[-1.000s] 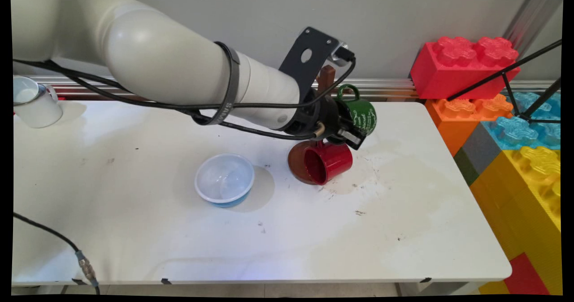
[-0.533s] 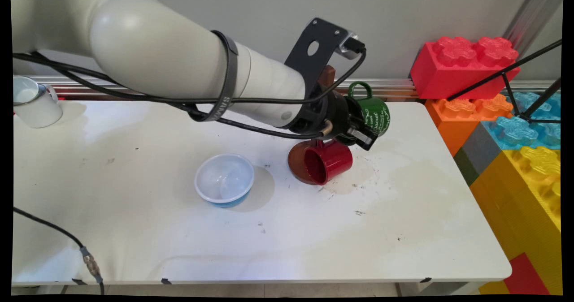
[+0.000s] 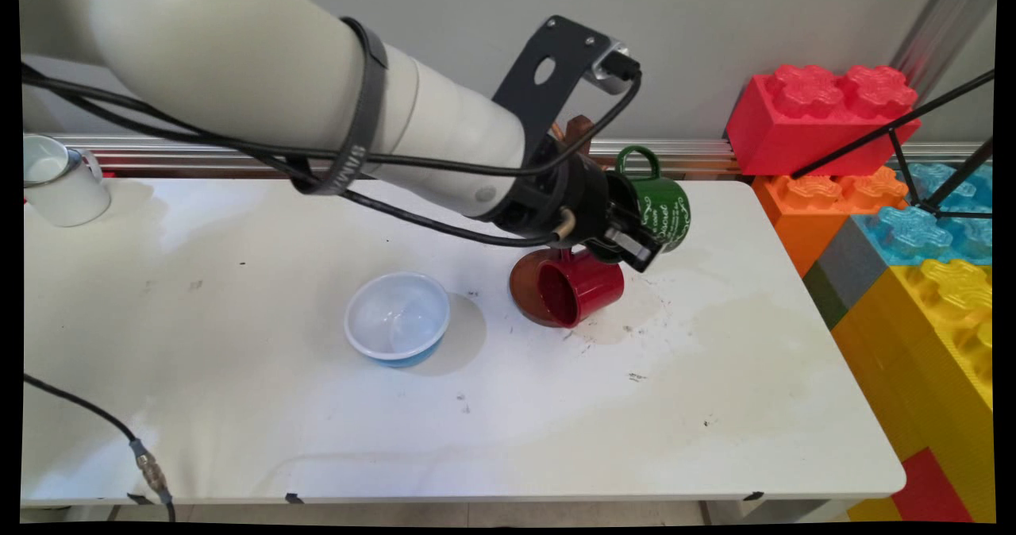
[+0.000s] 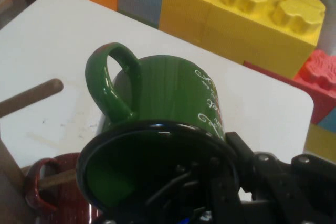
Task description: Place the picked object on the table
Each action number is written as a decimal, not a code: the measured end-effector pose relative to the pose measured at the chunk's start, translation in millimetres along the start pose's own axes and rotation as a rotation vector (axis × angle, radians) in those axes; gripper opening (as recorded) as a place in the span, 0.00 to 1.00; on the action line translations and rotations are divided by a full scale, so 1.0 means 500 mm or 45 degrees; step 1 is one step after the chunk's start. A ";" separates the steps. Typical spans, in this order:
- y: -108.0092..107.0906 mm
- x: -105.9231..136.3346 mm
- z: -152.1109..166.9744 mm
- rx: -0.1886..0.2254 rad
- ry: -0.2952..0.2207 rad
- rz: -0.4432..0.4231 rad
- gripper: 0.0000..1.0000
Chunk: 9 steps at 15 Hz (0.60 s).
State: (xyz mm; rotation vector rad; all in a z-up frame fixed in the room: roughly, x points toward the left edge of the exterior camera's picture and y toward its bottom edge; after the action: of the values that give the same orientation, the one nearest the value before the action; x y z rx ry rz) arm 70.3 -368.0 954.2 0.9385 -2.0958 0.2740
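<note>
At the far left a white mug [image 3: 57, 182] stands upright on the surface [image 3: 238, 408], well apart from everything else. Near the middle sits a bowl [image 3: 397, 315], white inside with a blue base, also alone.

Right of the bowl, a red mug [image 3: 582, 286] hangs on its side from a peg of a brown mug stand [image 3: 528, 285], mouth turned toward the camera. Above it the pincer [image 3: 635, 237] is clamped on a green mug [image 3: 663, 209]: the hand view shows 1 finger reaching inside the mouth and black linkage outside the rim, so the grip is on the wall. The green mug is off the surface, tilted, handle up, just beside the stand's upper post [image 3: 578, 132] and above and right of the red mug. A bare wooden peg [image 4: 30, 98] shows in the hand view to the left of the handle, not yet through it.

Over the last second the green mug has travelled right and slightly up, and the arm has rolled; bowl, red mug and white mug have not moved.

At the right edge, big toy bricks [image 3: 825, 114] are stacked beside the surface.

Count: 3 mugs, 1 bowl, 1 stand, 1 pincer.
</note>
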 end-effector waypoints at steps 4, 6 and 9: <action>-0.011 0.002 -0.032 -0.031 -0.056 0.036 0.00; -0.018 0.003 -0.051 -0.048 -0.088 0.053 0.00; -0.027 0.005 -0.072 -0.068 -0.129 0.077 0.00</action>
State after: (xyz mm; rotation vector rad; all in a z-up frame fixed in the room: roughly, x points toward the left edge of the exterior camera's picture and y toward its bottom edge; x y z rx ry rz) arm 100.0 -361.3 978.0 0.8744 -2.2161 0.2041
